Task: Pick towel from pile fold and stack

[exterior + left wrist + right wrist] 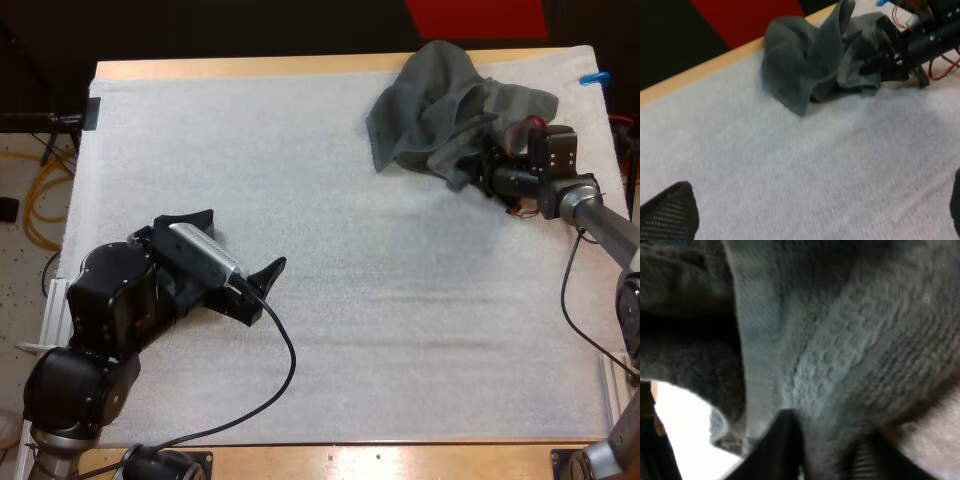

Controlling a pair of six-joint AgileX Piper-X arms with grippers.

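On the mat (300,340) over the tabletop (300,66), the towel (430,100) lies crumpled at upper right of the high view. Our right gripper (465,165) clenches its fold between both fingers (785,440). Our left gripper (229,245), lower left, stands released.

Towel: one dk grey-green towel (435,100), crumpled, unfolded.
Texture: terry pile w/ a raised dotted band and a flat hem strip beside it, per right wrist view.
Pose: bunched in a loose heap; one peak stands up at far side, folds droop toward near side, a corner lies flat pointing to mat centre.
Place: far right of white mat (300,300), close to table's far edge.
Hold: right gripper (472,165) buried in near-right edge, fingers pressing cloth from both sides.
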